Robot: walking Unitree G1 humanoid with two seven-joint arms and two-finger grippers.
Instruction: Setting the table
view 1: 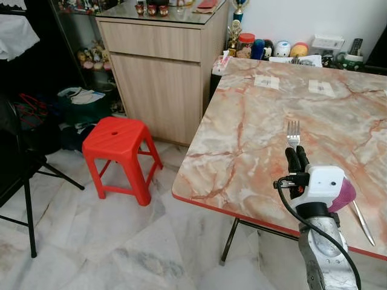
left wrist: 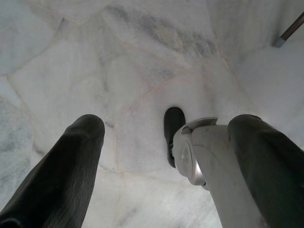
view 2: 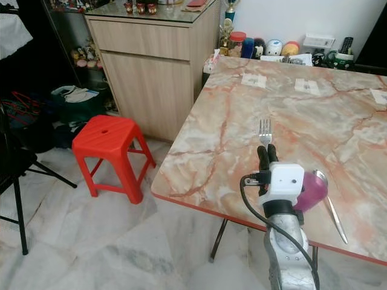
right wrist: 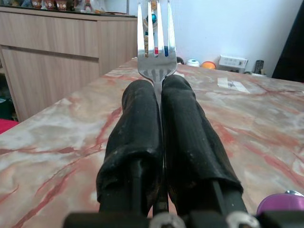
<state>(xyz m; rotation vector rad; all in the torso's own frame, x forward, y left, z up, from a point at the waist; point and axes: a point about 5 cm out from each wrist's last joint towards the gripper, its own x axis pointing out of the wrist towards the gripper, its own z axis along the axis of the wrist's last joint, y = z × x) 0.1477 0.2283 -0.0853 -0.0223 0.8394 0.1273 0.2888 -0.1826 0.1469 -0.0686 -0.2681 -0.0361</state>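
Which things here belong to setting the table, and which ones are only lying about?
Belong to the job:
- fork, pinched in the right gripper
- spoon lying on the table
- purple cup beside the gripper
- marble table

Only lying about:
- red stool on the floor
- wooden cabinet
- jars and remote at the table's far edge
- left gripper, idle above the floor

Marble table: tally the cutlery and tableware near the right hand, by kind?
Fork: 1, clamped in the right hand, tines pointing away over the marble table
Spoon: 1, lying on the table
Purple cup: 1, partly hidden behind the wrist
Total: 3
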